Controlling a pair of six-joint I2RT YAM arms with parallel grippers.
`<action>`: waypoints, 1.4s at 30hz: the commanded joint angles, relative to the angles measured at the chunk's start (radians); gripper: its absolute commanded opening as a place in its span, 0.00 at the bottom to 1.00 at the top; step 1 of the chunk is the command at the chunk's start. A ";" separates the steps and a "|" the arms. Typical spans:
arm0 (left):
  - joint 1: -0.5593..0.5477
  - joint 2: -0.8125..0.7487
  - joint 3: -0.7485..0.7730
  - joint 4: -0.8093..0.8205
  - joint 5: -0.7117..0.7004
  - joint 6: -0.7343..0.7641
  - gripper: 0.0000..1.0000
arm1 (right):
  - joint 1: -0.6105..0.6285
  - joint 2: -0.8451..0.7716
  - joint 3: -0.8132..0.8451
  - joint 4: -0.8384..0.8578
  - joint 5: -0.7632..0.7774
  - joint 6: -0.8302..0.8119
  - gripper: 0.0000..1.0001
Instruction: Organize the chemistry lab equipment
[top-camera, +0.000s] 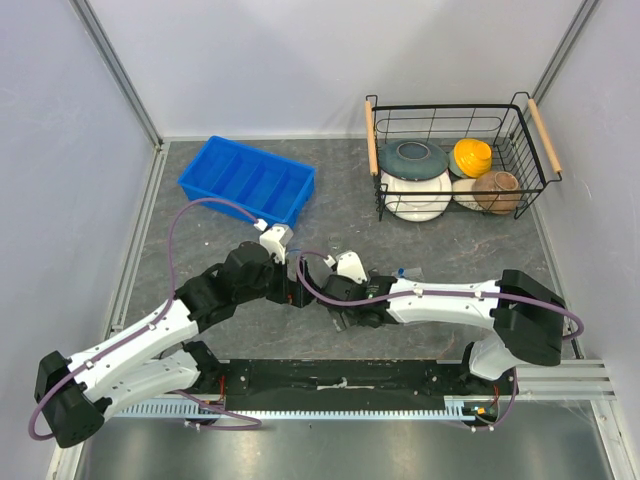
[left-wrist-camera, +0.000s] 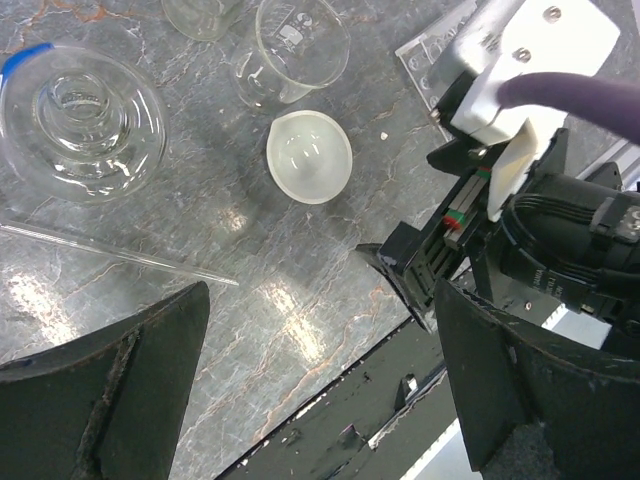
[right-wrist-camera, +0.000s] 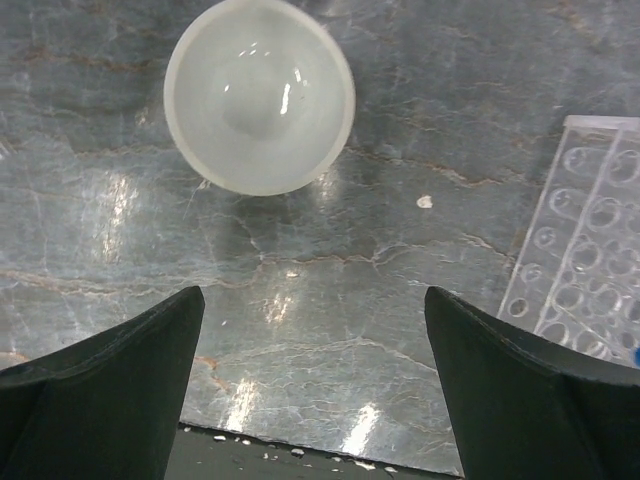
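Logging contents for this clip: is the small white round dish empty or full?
Empty: the small white round dish shows only a bare, glossy interior in both wrist views.

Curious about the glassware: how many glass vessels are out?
3: one beaker beside the white dish, a second beaker cut off at top, a wide round vessel left. More may be hidden.

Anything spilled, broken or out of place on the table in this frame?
One small thing: a white fleck lies on the table between the white round dish and the clear tube rack; chip or crumb, too small to tell. A thin glass rod also lies loose. No spill visible.
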 joint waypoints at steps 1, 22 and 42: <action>-0.009 -0.022 0.021 -0.002 0.013 0.035 1.00 | 0.011 -0.003 -0.037 0.048 -0.073 -0.062 0.98; -0.018 -0.032 0.018 0.001 0.010 0.038 1.00 | -0.077 0.013 -0.117 0.077 -0.069 -0.022 0.98; -0.033 -0.046 0.016 -0.006 -0.005 0.038 1.00 | -0.133 0.092 -0.111 0.026 0.034 0.113 0.98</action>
